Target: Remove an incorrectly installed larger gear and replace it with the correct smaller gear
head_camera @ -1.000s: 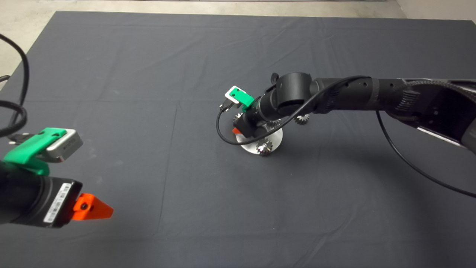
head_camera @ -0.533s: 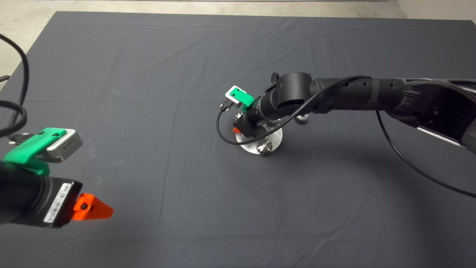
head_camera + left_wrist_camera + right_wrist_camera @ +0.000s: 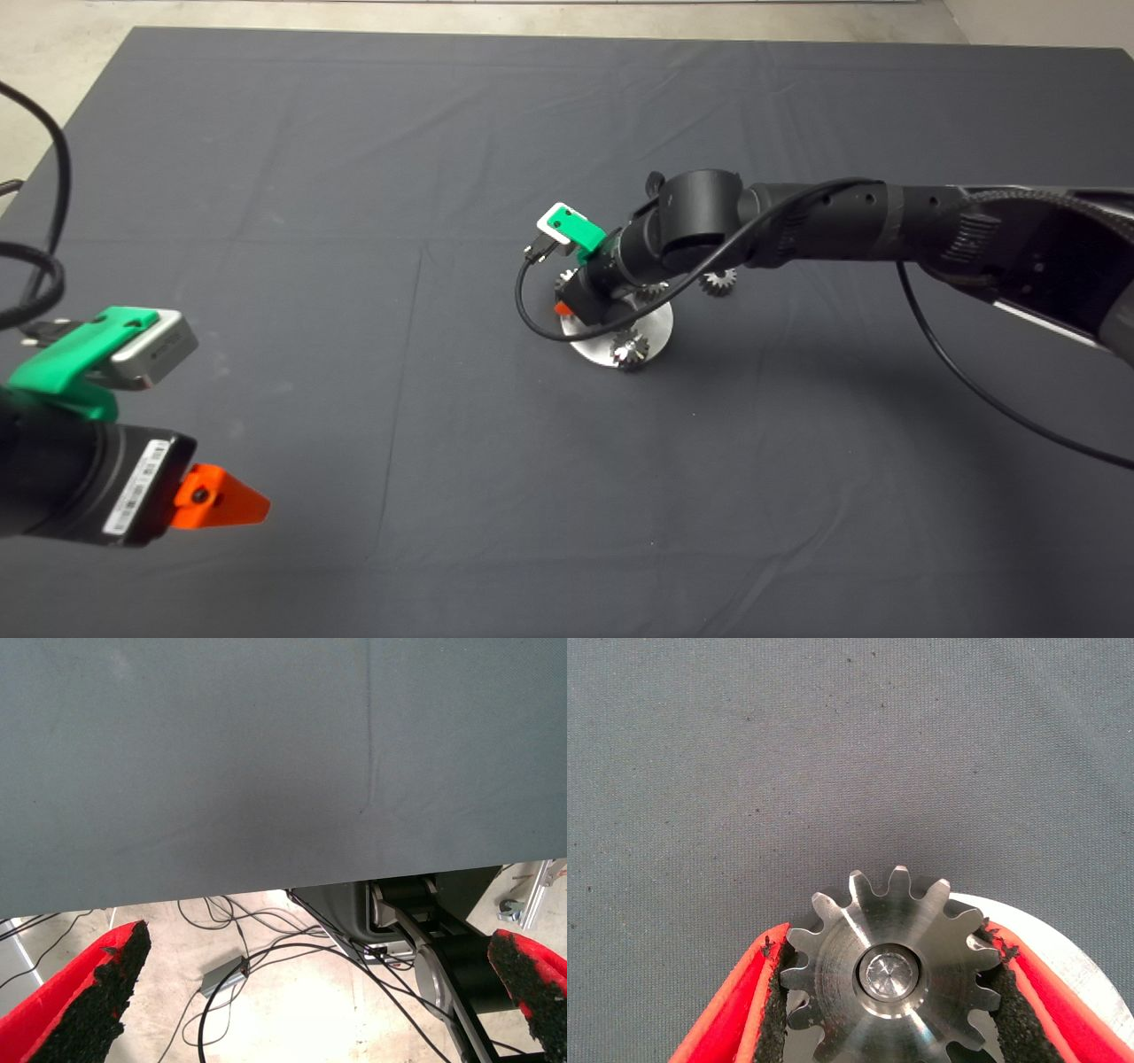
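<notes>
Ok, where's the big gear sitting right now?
The larger gear sits on a pin on the round metal base plate near the mat's middle, with the right gripper closed on its toothed rim; the head view hides it under that gripper.

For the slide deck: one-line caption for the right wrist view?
Right gripper pads bracket the larger gear seated on a pin over the round metal base plate.

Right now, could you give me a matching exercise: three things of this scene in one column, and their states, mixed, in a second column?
1. larger gear
2. left pincer
3. shiny gear

A. open, parked at the lower left of the mat
B. sits on the round plate, untouched
C. gripped between the pads of the right pincer

Pairs: 1-C, 2-A, 3-B.
</notes>
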You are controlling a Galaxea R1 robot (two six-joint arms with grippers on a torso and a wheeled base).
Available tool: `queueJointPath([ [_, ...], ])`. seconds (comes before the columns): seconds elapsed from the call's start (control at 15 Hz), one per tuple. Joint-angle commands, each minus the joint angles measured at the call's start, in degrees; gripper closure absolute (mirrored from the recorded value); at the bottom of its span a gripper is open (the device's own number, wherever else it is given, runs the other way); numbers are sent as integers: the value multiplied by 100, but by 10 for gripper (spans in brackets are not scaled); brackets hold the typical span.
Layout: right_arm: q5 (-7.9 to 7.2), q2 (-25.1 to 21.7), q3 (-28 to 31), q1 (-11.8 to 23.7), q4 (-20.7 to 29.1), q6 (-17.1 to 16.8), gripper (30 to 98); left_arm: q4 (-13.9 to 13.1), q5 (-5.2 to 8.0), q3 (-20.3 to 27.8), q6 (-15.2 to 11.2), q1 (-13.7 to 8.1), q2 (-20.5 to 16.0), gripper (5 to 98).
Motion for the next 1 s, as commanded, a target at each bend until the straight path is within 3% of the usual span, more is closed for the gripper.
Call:
queueJointPath([
  [0.0, 45, 24, -42, 113, -89, 1, 789, -74, 30, 77, -7, -63, 4, 55],
  [0.73, 13, -38, 315, 441, -80, 97, 799, -74, 30, 83, -15, -63, -5, 55],
  [0.93, -14, -167, 608, 656, -63, 303, 799, -74, 30, 77, -15, -63, -5, 55],
])
